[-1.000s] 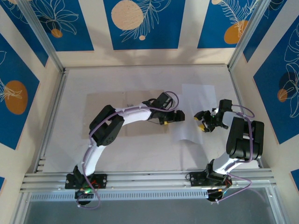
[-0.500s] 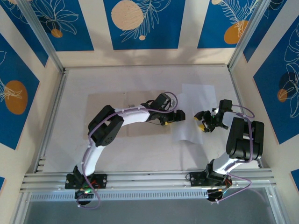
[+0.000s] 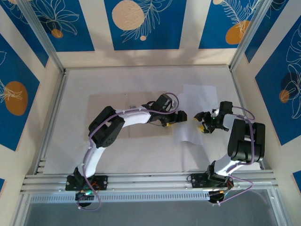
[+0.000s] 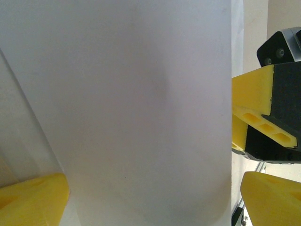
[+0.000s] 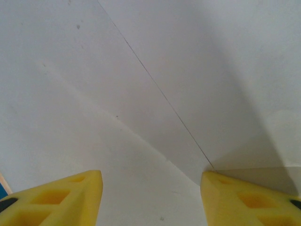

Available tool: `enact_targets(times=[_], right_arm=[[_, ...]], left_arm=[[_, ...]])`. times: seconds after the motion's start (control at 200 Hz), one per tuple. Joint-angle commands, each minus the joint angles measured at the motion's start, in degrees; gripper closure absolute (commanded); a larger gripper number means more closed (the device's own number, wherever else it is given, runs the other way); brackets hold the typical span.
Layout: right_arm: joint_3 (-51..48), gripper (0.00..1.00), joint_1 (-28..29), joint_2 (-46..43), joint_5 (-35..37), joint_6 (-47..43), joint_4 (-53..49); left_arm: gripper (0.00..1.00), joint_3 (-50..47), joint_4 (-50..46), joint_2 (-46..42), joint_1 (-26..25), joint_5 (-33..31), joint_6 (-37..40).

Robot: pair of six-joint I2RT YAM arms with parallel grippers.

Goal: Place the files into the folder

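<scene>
In the last second the right gripper [image 3: 203,123] came a little closer to the left gripper [image 3: 177,117], which hardly moved. The left fingers are spread wide and the right ones partly open, both low over the files [image 3: 195,101]. The 2 white sheets lie just right of the folder [image 3: 106,104], so I judge that no sheet is pinched and the folder holds none yet.

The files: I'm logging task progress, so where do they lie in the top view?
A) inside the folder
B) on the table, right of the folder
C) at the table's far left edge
B: the white files lie to the right of the tan folder, outside it.
</scene>
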Motion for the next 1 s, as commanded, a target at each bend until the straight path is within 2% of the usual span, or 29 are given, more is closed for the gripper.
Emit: enact_targets(times=[0.0,0.37,0.74,0.995], right_arm=[[-2.10,0.41,1.11,0.63,-2.53,1.28,-2.90],[-1.77,0.41,2.28,-0.85,-3.43,2.12,-3.07],[-0.97,0.41,2.43,-2.46,-5.05,2.60,-3.98],[0.47,0.39,0.82,-9.81,-7.60,2.34,-7.47]], left_arm=[[0.06,0.07,-2.34,0.67,0.13,0.92,-0.50],[0.08,0.87,-2.26,0.89,0.16,1.42,-0.55],[0.22,0.91,-1.57,0.24,0.37,1.85,-1.34],[0.30,-0.33,1.11,-1.51,1.02,2.72,-3.10]])
